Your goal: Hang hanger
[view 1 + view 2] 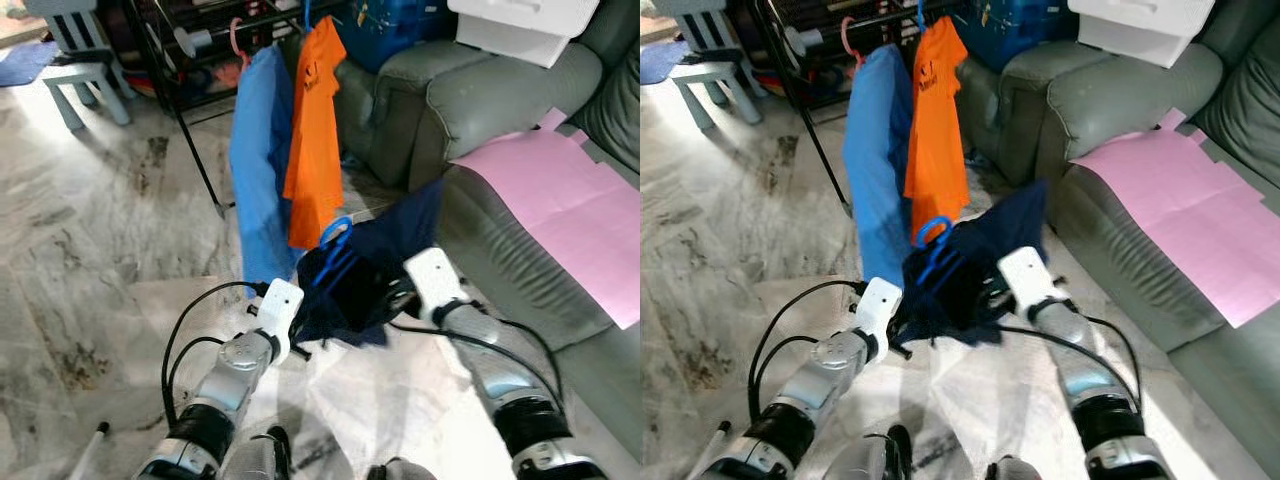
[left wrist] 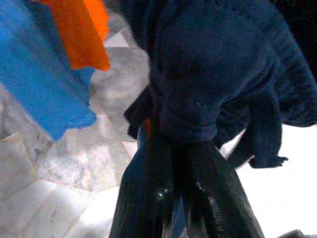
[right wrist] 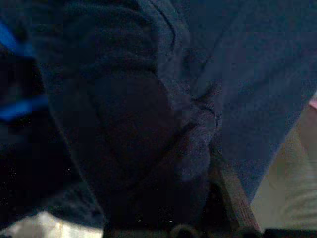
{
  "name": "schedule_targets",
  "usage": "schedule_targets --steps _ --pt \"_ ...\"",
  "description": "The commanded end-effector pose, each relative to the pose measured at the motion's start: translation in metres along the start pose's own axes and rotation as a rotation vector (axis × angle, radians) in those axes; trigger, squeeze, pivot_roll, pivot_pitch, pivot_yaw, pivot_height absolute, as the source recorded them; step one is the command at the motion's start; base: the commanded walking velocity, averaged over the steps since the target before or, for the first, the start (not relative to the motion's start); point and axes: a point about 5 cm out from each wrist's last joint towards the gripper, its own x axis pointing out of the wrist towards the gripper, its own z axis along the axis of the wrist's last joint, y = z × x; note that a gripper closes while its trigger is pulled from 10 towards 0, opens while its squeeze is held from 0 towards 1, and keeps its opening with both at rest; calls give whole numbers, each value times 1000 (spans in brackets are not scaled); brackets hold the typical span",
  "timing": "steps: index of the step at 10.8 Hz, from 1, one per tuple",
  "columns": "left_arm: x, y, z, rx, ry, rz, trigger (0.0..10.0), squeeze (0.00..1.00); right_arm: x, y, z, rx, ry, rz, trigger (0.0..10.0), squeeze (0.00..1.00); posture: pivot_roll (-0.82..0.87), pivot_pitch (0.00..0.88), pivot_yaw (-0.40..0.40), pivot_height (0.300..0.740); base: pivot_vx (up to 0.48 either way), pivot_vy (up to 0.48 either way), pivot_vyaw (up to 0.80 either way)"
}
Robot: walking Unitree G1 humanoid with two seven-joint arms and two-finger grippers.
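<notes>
Bright daylit floor, dark blurred wrist views

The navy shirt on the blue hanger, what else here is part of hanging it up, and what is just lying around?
For the job:
navy shirt
blue hanger
clothes rack
left pincer
right pincer

Just lying about:
orange shirt, already hung
light blue garment, already hung
grey sofa
pink sheet
small chair

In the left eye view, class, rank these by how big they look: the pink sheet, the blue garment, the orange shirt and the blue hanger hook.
1. pink sheet
2. blue garment
3. orange shirt
4. blue hanger hook

The sheet and the blue garment look clearly different in size, so their order is sure.
</notes>
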Motion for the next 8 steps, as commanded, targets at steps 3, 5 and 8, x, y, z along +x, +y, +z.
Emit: schedule_targets --steps 3,5,8 --pt "-1 27 18 36 -96 143 10000 0 -11 10 -25 10 130 109 10000 0 -110 110 50 740 0 0 0" --pt "0 36 22 -33 -95 172 10000 0 -17 7 -30 -99 143 96 10000 0 -113 110 50 740 0 0 0" --pt "4 34 24 -5 -96 151 10000 0 -18 8 -20 -183 66 132 10000 1000 -121 105 56 740 0 0 0"
